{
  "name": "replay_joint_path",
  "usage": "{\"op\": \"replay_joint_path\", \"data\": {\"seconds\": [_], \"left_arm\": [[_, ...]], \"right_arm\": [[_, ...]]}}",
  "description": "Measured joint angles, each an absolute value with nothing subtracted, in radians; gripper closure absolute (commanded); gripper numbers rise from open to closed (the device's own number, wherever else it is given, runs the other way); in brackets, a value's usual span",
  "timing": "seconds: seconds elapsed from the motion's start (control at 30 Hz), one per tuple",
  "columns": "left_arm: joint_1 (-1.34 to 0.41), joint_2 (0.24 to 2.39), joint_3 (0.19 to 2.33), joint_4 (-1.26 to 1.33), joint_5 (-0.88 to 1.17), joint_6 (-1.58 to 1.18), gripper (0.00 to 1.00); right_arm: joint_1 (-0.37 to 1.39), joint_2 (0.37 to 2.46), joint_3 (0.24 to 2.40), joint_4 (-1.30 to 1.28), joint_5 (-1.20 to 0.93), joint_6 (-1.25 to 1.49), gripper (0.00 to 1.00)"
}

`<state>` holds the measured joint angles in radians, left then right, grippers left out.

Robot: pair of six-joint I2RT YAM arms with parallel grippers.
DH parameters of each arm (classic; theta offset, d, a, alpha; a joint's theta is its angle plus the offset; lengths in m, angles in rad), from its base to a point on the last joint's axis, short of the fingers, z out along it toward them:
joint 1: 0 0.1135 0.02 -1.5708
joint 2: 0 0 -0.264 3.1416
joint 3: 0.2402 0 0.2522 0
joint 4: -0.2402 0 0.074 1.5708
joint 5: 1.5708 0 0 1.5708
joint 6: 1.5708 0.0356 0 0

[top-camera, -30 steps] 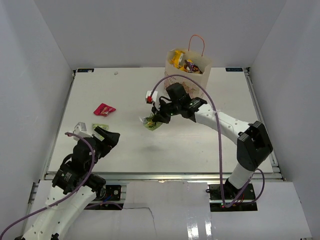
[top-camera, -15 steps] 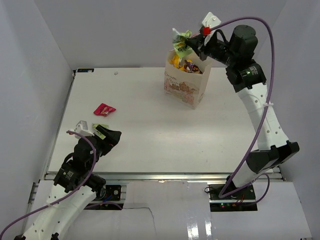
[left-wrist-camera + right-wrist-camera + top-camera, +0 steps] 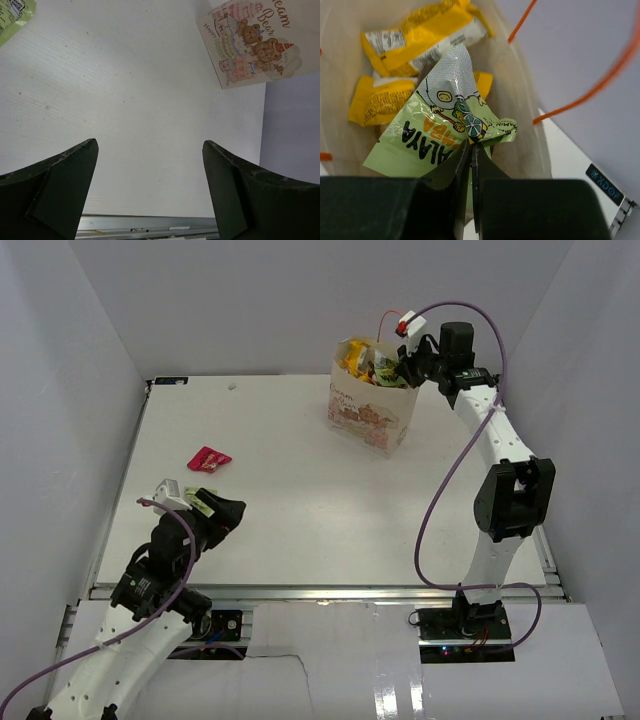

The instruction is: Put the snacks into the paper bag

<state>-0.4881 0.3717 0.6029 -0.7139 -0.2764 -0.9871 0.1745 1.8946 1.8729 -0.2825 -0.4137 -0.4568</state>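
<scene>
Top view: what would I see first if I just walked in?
The right gripper is shut on a light green snack packet, holding it in the open top of the cream paper gift bag at the table's far side. A small red-pink packet lies on the white table, left side, beyond the open left gripper.

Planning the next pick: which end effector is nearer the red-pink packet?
Left: left end effector is just short of the red-pink packet; right end effector is far, at the cream paper bag.

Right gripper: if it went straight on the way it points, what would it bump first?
Probably the yellow packets inside the paper bag; the green packet the right gripper pinches would touch them first. Depth is unclear.
</scene>
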Motion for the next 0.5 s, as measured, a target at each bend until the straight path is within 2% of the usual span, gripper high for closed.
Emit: {"op": "replay_joint_path", "data": {"seconds": [0.17, 0.27, 0.37, 0.4, 0.5], "left_arm": [[-0.488, 0.385, 0.596, -0.711, -0.276, -0.987, 0.04], [-0.488, 0.403, 0.596, -0.711, -0.289, -0.997, 0.05], [-0.488, 0.454, 0.597, -0.711, -0.309, -1.011, 0.05], [-0.488, 0.479, 0.599, -0.711, -0.314, -1.012, 0.05], [-0.488, 0.572, 0.617, -0.709, -0.321, -1.004, 0.05]], "right_arm": [[0.175, 1.893, 1.805, -0.272, -0.377, -0.494, 0.92], [0.177, 1.876, 1.783, -0.267, -0.361, -0.508, 0.84], [0.176, 1.865, 1.776, -0.273, -0.356, -0.514, 0.64], [0.174, 1.861, 1.776, -0.279, -0.355, -0.515, 0.54], [0.17, 1.842, 1.778, -0.297, -0.36, -0.504, 0.42]]}}
